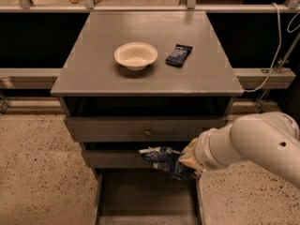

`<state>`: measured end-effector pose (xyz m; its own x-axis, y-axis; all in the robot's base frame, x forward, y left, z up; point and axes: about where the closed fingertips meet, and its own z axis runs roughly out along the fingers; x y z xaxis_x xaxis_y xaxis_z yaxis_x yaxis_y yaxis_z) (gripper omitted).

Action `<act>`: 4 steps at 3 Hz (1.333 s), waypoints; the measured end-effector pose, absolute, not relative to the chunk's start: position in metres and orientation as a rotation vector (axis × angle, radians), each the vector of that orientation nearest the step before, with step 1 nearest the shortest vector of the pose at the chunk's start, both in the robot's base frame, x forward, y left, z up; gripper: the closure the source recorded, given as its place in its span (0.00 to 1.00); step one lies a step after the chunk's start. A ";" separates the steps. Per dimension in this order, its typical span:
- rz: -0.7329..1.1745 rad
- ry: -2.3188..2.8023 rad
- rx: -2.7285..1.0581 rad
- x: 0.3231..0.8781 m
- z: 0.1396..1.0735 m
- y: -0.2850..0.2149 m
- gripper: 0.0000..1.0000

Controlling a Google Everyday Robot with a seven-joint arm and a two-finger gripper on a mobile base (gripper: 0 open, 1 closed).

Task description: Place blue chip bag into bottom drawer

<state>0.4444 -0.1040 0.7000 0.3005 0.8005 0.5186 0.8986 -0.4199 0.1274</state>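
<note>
Your grey cabinet top [93,74] carries a cream bowl [136,55] near its middle and a dark packet [179,55] just right of it. The gripper [185,160] hangs below the near edge, clutching the blue chip bag [163,159].

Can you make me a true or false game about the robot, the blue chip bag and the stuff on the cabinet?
1. The blue chip bag is lying inside the bottom drawer. False: the gripper holds it in the air, in front of the cabinet and above that drawer.
2. The bottom drawer is pulled open. True.
3. The white bowl sits on the cabinet top. True.
4. The small dark packet is inside the bowl. False: it lies on the cabinet top beside the bowl, not touching it.
</note>
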 end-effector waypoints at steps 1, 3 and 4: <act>-0.636 -1.596 -2.359 0.412 0.640 -0.145 1.00; -0.598 -1.541 -2.328 0.415 0.612 -0.154 1.00; -0.628 -1.392 -2.267 0.421 0.565 -0.163 1.00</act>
<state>0.4211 -0.1625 0.5653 0.4014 0.7187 0.5677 0.9012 -0.4206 -0.1047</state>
